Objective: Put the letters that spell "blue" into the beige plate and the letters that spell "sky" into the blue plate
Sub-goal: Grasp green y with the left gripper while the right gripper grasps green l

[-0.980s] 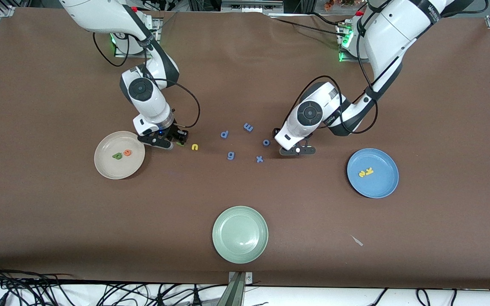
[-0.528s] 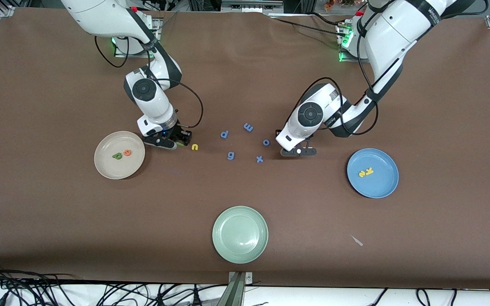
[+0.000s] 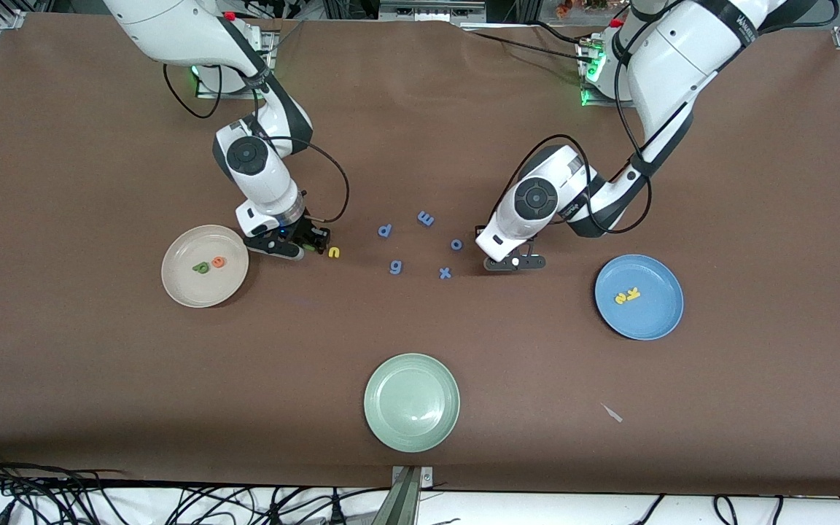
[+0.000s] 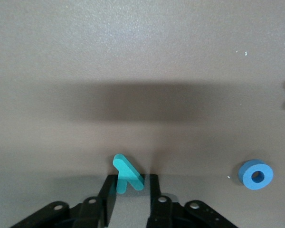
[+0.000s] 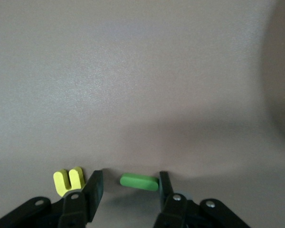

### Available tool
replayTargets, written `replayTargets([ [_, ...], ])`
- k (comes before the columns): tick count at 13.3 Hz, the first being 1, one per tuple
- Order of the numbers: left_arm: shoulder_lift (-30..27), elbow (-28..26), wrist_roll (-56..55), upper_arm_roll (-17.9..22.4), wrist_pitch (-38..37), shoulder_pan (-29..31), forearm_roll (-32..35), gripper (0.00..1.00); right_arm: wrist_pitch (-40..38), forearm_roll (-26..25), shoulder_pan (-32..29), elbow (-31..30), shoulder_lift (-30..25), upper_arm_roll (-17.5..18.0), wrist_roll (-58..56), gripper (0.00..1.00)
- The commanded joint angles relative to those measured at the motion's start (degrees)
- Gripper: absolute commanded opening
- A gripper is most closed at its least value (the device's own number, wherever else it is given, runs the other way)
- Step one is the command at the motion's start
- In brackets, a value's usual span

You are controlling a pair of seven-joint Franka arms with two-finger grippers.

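A brown-covered table [image 3: 420, 146] fills the room; tangled black cables [image 3: 41, 488] lie along what seems a pale floor.

The plate at the right arm's end [image 3: 185, 290] is holding the b [image 3: 201, 267] and the e [image 3: 219, 262]. Just beside it, the right tool [image 3: 303, 246] is straddling the l [image 5: 139, 181] without touching it, with the u [image 3: 333, 252] alongside. Five loose letters [image 3: 426, 217] are lying mid-worktop. The left tool [image 3: 511, 262] is standing at the y [image 4: 128, 172]. The plate at the left arm's end [image 3: 657, 317] is holding the s [image 3: 620, 298] and the k [image 3: 632, 293]. A third plate [image 3: 411, 430] is sitting nearest the front camera.
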Motion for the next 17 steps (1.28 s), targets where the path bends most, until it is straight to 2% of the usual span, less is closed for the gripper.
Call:
replayTargets([
  [1, -0.2, -0.4, -1.3, -0.2, 0.3, 0.4, 1.9, 0.23, 0.8, -0.4, 0.4, 1.0, 1.4, -0.3, 0.6, 0.55],
  [3, -0.7, -0.3, -1.3, -0.2, 0.1, 0.4, 1.9, 0.17, 0.8, -0.4, 0.4, 1.0, 1.8, -0.3, 0.6, 0.54],
  [6, -1.7, 1.1, -1.0, -0.2, -2.5, 0.5, 1.9, 0.16, 0.8, -0.4, 0.3, 0.9, 1.8, -0.3, 0.6, 0.43],
  [7, -2.7, 2.6, -0.8, -0.2, -6.0, 0.5, 1.9, 0.14, 0.8, -0.4, 0.3, 0.9, 1.9, -0.3, 0.5, 0.36],
  [10, -6.3, 6.6, 4.6, -0.2, -17.9, 1.0, 1.9, 0.12, 0.7, -0.4, 0.0, 0.9, 1.9, -0.3, 0.5, 0.28],
  [13, -7.7, 7.8, 16.4, -0.2, -20.8, 8.1, 2.6, 0.12, 0.0, -0.4, -0.1, 0.8, 0.6, -0.4, -0.3, 0.28],
  [15, -7.7, 8.0, 25.5, -0.2, -20.5, 13.8, 5.8, 0.12, -5.6, -0.5, -0.1, 1.1, -2.7, -1.5, -1.9, 0.28],
  [17, -6.4, 7.9, 33.1, -0.2, -19.7, 18.4, 11.0, 0.12, -11.4, -0.5, -0.1, 1.5, -5.7, -4.3, -9.2, 0.28],
])
